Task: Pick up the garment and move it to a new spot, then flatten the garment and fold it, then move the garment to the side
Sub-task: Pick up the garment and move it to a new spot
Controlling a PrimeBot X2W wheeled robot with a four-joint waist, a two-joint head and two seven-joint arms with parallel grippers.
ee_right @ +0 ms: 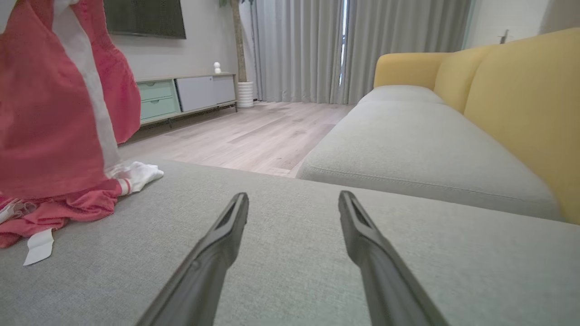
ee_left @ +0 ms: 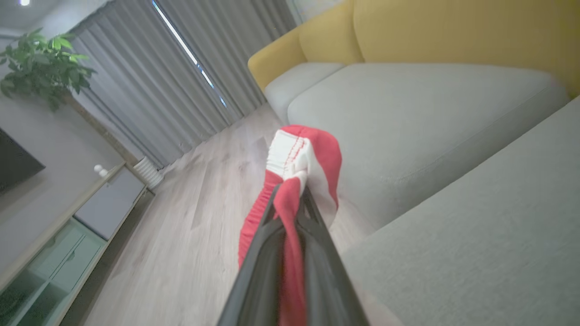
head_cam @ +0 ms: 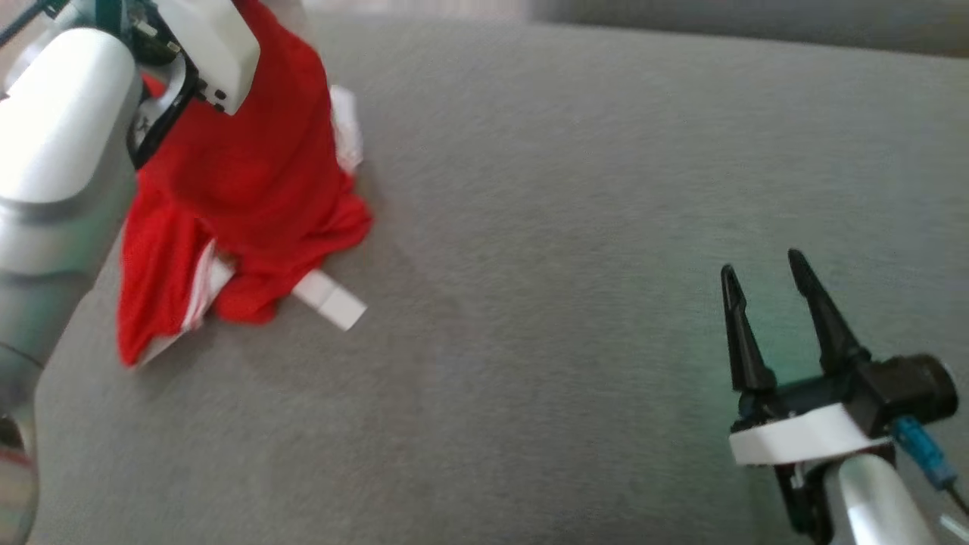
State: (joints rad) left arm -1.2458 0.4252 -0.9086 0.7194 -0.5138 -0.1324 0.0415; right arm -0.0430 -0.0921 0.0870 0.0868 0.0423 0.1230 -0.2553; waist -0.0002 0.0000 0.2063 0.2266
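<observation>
Seemingly dangling, garment (head_cam: 250, 182) in left end effector (ee_left: 292, 194)

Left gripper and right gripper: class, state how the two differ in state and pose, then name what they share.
The left gripper is shut on the red garment; the right gripper stands open and holds nothing. The left gripper is raised, with the garment hanging from it onto the grey cushion; the right gripper sits low over bare cushion. Both have two long dark fingers.

Yellow-backed grey sofa (ee_right: 421, 149), wood floor (ee_right: 253, 136)
</observation>
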